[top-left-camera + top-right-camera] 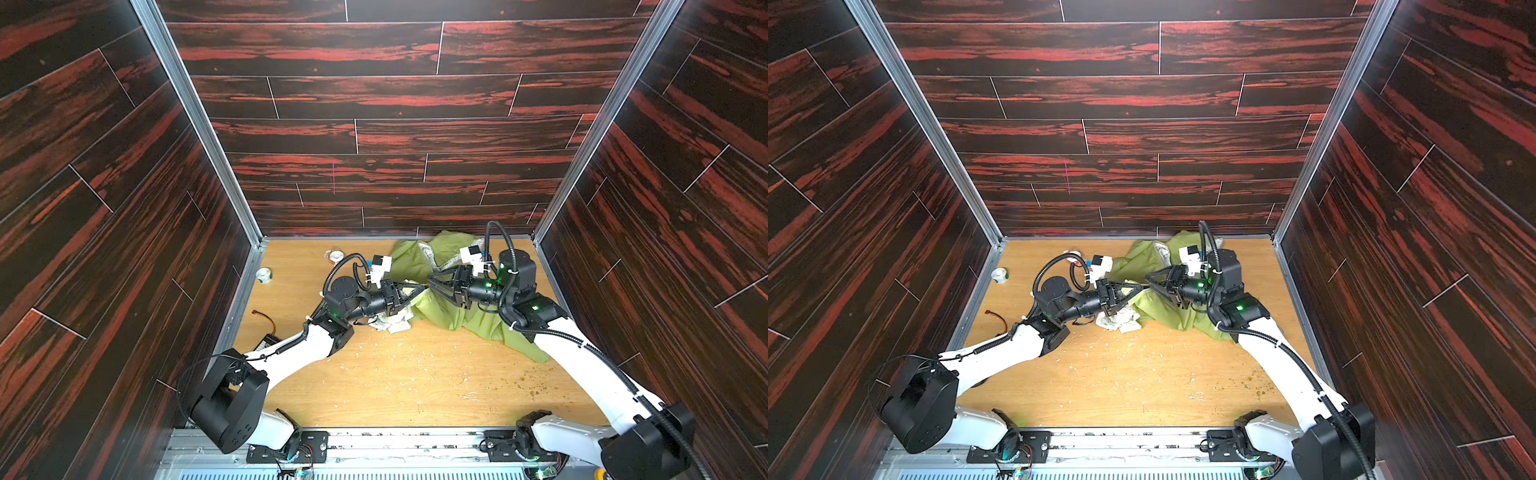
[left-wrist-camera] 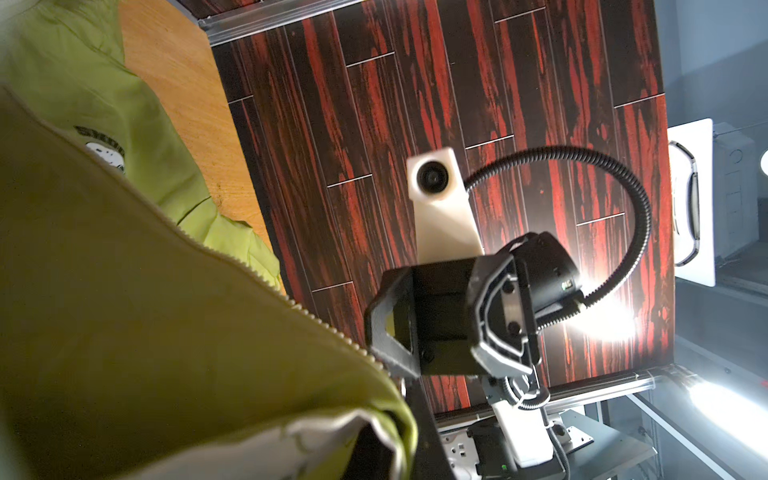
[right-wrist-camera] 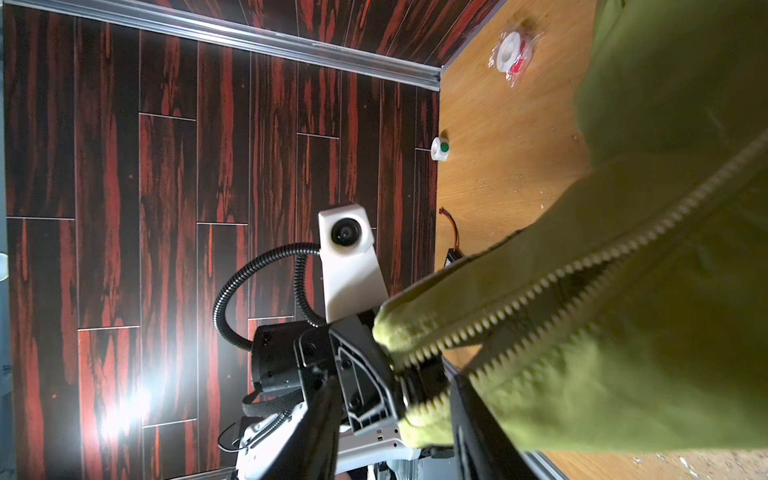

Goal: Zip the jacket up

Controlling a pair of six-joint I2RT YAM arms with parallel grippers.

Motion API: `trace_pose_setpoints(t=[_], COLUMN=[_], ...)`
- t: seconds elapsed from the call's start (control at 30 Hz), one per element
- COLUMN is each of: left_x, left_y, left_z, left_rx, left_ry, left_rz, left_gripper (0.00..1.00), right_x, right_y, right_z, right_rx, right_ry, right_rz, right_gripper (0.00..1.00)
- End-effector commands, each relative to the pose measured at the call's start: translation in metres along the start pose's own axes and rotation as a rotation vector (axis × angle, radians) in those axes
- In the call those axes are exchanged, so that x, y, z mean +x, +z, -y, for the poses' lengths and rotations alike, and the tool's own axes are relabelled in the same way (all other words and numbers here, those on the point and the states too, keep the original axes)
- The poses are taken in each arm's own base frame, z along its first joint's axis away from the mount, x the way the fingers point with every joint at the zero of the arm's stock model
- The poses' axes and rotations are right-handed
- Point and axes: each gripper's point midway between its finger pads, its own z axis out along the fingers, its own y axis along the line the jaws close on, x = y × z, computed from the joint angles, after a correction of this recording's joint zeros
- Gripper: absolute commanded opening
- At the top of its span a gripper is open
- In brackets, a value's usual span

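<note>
Two tools meet tip to tip above the surface (image 1: 395, 386): left tool (image 1: 419, 288) clamped together on the green jacket (image 1: 444, 316) near its zipper (image 3: 582, 291); right tool (image 1: 432, 279) partly apart, closing on the zipper edge.

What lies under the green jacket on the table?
Under the jacket only the wooden table shows, around the cloth's edges, plus pale crumpled lining at its left edge. Anything beneath the bunched cloth is covered.

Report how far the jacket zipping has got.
Done: the left gripper has gathered the jacket where the zipper starts. In hand: the two rows of teeth, held close. Left: the rows are still apart, so the whole zip remains.
</note>
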Motion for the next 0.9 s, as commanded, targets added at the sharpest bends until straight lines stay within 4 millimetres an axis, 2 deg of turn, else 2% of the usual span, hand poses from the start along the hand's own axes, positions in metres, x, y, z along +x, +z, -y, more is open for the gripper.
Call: trace_pose_setpoints(t=[0.0, 0.3, 0.43, 0.87], left_x=[0.006, 0.003, 0.003, 0.002], left_y=[-0.007, -0.003, 0.002, 0.007], left_z=[0.019, 0.011, 0.007, 0.001], left_rx=[0.048, 0.051, 0.051, 0.053], left_ry=[0.051, 0.037, 0.021, -0.01], left_rz=[-0.015, -0.012, -0.026, -0.04], left_gripper=[0.0, 0.0, 0.0, 0.0], right_x=[0.0, 0.005, 0.008, 0.009], right_y=[0.01, 0.021, 0.021, 0.024], right_z=[0.001, 0.021, 0.019, 0.01], right_rx=[-0.047, -0.071, -0.093, -0.138], right_ry=[0.007, 0.088, 0.103, 0.123], right_rz=[-0.051, -0.095, -0.101, -0.122], right_gripper=[0.43, 0.42, 0.42, 0.2])
